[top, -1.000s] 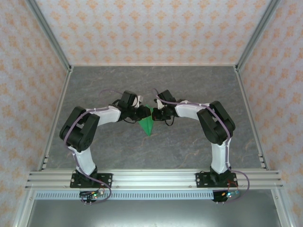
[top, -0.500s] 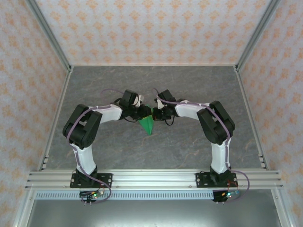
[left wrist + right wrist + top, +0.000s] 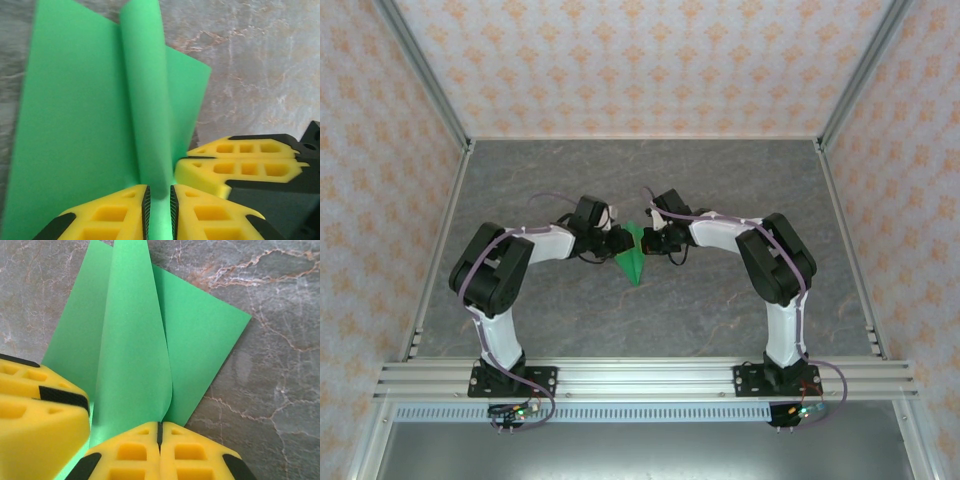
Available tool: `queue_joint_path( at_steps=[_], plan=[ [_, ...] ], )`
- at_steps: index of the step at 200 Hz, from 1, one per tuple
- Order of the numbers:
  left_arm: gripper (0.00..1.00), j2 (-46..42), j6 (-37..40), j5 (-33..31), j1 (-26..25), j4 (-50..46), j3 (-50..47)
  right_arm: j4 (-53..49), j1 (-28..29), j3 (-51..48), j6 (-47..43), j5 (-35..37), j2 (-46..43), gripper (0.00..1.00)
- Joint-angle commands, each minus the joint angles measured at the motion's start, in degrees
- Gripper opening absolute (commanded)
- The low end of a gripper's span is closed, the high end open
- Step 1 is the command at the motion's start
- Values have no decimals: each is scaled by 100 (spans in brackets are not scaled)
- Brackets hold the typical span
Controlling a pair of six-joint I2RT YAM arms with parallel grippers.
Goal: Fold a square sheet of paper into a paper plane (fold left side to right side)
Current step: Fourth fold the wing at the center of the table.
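The green sheet of paper [image 3: 632, 257], folded to a point that faces the near edge, lies at mid-table between both wrists. In the left wrist view the paper [image 3: 75, 125] lies flat while a raised rolled flap [image 3: 145, 100] runs up its middle into my left gripper [image 3: 159, 187], whose pads press on it. My right gripper [image 3: 160, 424] is shut with the curved flap's [image 3: 132, 340] edge pinched in its seam. The two grippers [image 3: 620, 240] [image 3: 650, 240] stand almost touching over the paper's wide end. The right gripper's fingers [image 3: 240, 165] show beside the left ones.
The grey marbled tabletop [image 3: 720, 180] spreads around the paper. Patterned walls close off the back and both sides. An aluminium rail [image 3: 640, 378] runs along the near edge by the arm bases.
The left jaws have closed in a little on the raised flap, and the left wrist has edged slightly leftward. The right arm and the paper's point stay put.
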Motion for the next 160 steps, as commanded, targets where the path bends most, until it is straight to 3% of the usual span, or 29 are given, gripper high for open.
queue_joint_path(
  at_steps=[1,101,160],
  plan=[
    [20,-310,-53,-177,62,-79,5,-370,91,-21,-75,47,310,5],
    [16,231,-306,308,53,371,373,-429,95,-13,-110,79,319,5],
    [15,610,-293,159,28,257,546,-457,88,15,-135,70,338,5]
  ],
)
